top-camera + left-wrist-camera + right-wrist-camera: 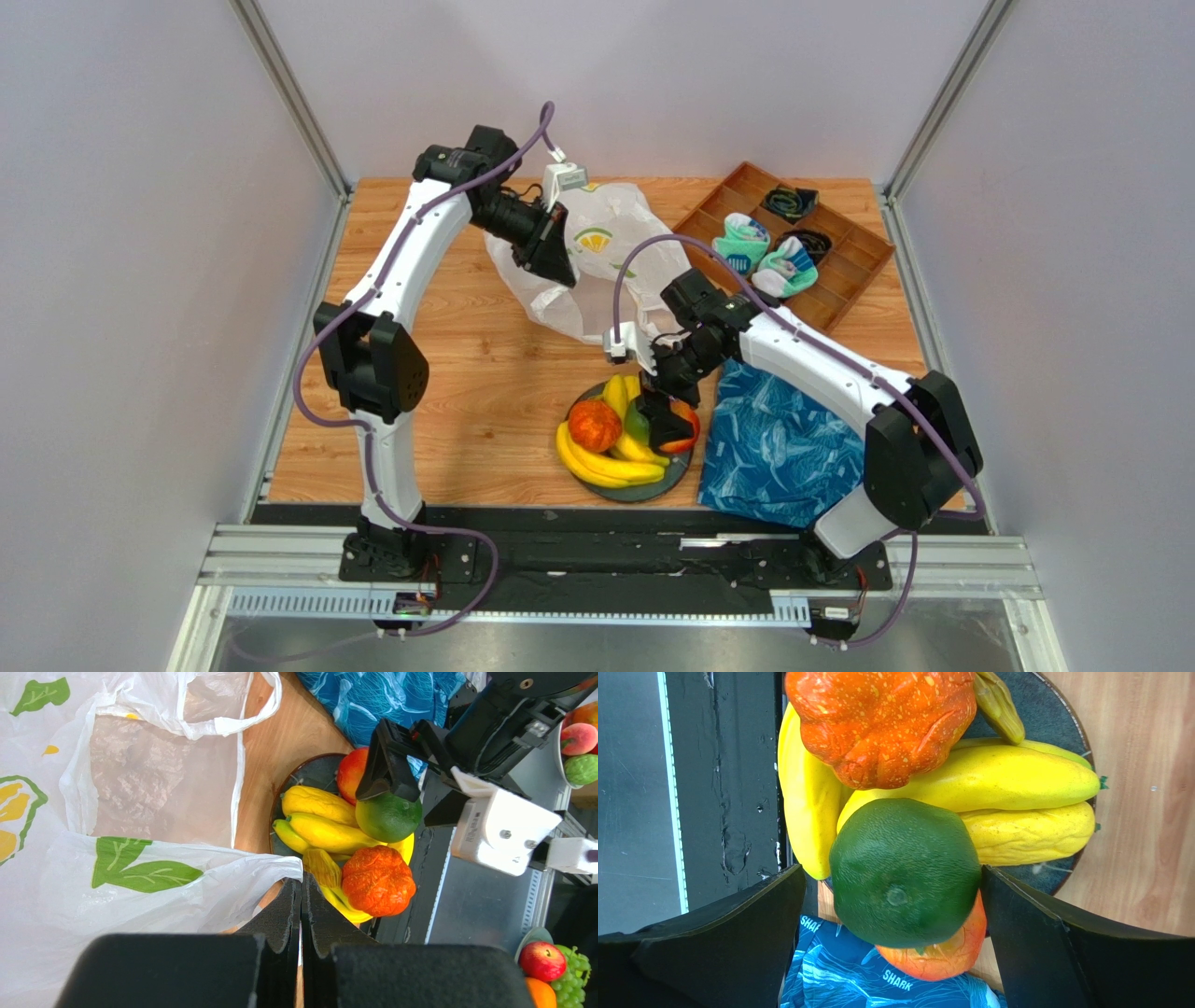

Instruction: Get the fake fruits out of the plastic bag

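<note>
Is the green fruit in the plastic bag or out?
Out. The green fruit lies on the bananas on the plate, between the fingers of the right hand.

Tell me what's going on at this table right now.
The left gripper is shut on an edge of the white plastic bag at the far side of the table. The right gripper hangs over the dark plate near the front. Its jaws are open on either side of a green round fruit that sits on top of the pile. Yellow bananas, a bumpy orange fruit and a red-orange fruit already lie on that plate. No fruit shows through the visible part of the bag.
</note>
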Tool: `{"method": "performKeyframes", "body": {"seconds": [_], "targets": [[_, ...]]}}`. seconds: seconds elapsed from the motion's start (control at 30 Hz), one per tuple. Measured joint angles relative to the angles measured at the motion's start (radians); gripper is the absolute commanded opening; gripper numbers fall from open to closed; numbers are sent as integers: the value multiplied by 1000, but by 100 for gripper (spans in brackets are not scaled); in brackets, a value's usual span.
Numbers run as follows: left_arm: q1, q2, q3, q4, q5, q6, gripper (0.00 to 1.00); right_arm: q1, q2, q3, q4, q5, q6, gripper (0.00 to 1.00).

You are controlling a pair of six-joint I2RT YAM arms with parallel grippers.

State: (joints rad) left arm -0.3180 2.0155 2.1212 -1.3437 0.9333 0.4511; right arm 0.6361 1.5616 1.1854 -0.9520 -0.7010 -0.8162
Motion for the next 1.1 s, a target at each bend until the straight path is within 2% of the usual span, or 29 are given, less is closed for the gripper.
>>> {"method": "performKeyframes", "body": {"seconds": [0.33, 0.43, 0.47, 0.5, 0.53, 0.7, 0.83, 0.93, 1.1], "targets": [[0, 0, 23, -3, -21, -5, 1, -101, -70, 117, -45, 35, 44, 100], [0, 0, 58, -2, -53, -8, 30, -134, -83, 159, -21, 79, 115, 100], [0, 0, 71, -2, -73, -16, 77, -146, -85, 167, -4, 94, 156, 100], [0, 0, 78, -2, -89, -17, 90, -155, -87, 172, 14, 109, 191, 100], [0, -3, 83, 1, -111, -23, 94, -169, -92, 173, 47, 132, 244, 100], [0, -62, 93, -7, -229, -53, 95, -252, -124, 174, 212, 330, 518, 100], [8, -183, 95, 6, -351, -62, 95, -270, -141, 181, 264, 546, 634, 100], [31, -333, 24, 30, -425, -72, 95, -268, -143, 217, 260, 702, 712, 100], [73, -489, -119, 31, -511, -88, 95, -266, -206, 271, 262, 839, 774, 100]]}}
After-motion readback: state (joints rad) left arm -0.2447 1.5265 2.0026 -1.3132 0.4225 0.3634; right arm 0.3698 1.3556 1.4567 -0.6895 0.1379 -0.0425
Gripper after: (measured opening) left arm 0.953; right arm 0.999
